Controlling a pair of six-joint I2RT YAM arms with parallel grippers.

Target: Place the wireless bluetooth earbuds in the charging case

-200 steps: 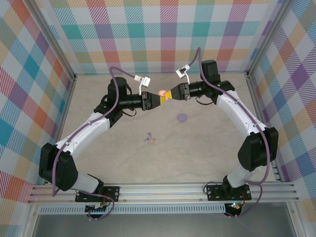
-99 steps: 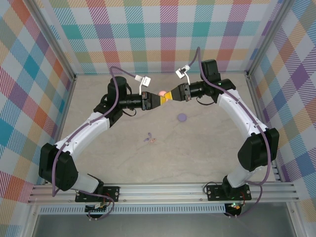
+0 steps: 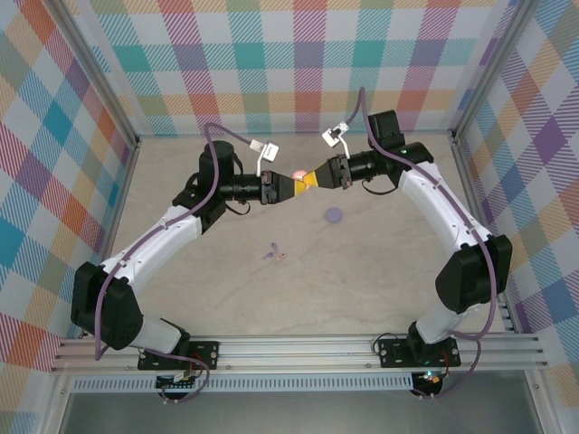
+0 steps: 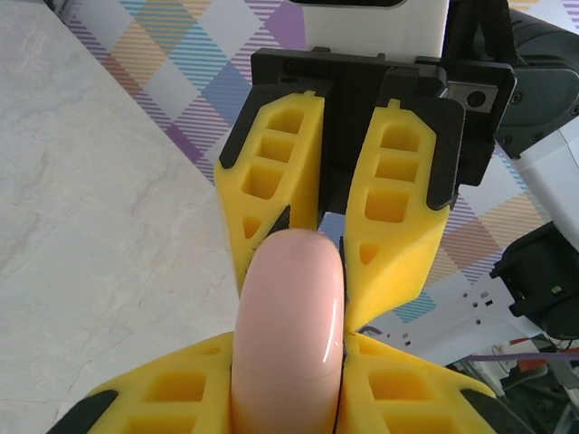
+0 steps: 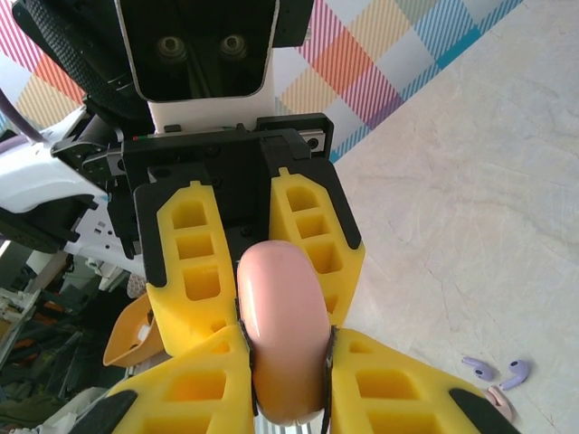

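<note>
Left claw (image 3: pixel 289 186): closed narrow on the pink charging case (image 3: pixel 298 173). In the left wrist view its yellow fingers (image 4: pixel 181 398) press against both flanks of the case, with no gap visible on either side.

Right claw (image 3: pixel 312 179): also closed narrow on the same case, meeting it from the opposite end. In the right wrist view its own fingers (image 5: pixel 194 389) sit tight against the rounded pink body.

Position: the two claws face each other tip to tip over the far middle of the desk (image 3: pixel 380 271). The case is clamped between them, edge-on and clear of the surface. A fine seam line crosses the case near the left claw's fingers.

Earbuds: two lilac earbuds (image 3: pixel 270 255) and a pink earbud (image 3: pixel 280 259) lie loose on the desk, just beside each other. They are nearer the arm bases than the claws and well apart from the case. Whether they touch cannot be told.

Other item: a lilac disc (image 3: pixel 335 215) lies flat on the desk between the right claw and the earbuds, touching neither.
</note>
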